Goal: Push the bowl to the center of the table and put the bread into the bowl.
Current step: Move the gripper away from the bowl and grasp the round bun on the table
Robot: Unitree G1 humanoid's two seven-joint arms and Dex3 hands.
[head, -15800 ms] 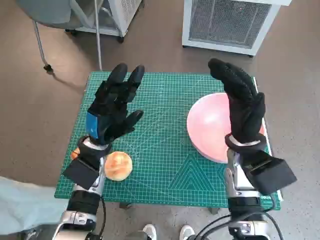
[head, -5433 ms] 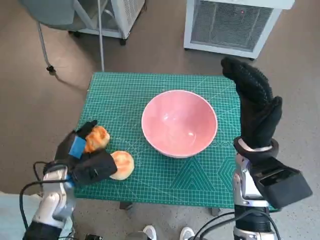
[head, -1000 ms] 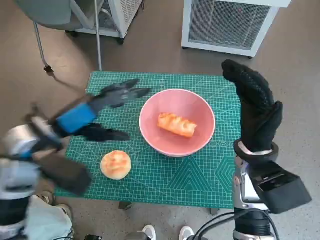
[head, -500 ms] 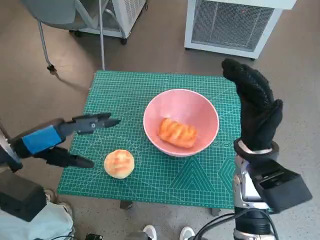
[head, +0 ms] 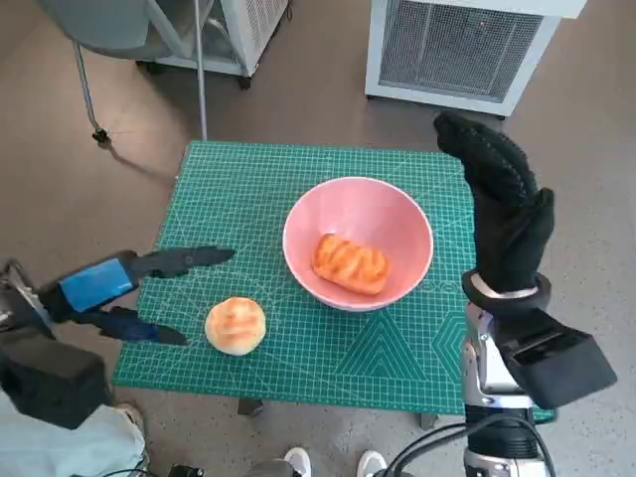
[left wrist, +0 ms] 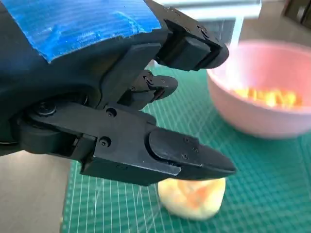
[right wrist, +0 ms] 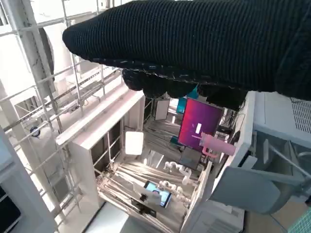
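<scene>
We saw a green cutting mat [head: 328,348], ruled with a pale grid, covering the small table. A round bun [head: 236,325] lay on the mat near its left front corner; in the left wrist view it showed as a pale lump [left wrist: 193,198] on the grid. Beyond the table's far edge stood a white unit with a mesh front [head: 457,45] on the brown floor [head: 99,199]. At the far left were a grey chair [head: 94,25] with thin metal legs and a second white cabinet [head: 253,25] behind it. A pair of white shoe tips [head: 333,463] showed at the near edge. In the right wrist view we made out white shelving [right wrist: 112,160] and a magenta screen [right wrist: 199,124].
</scene>
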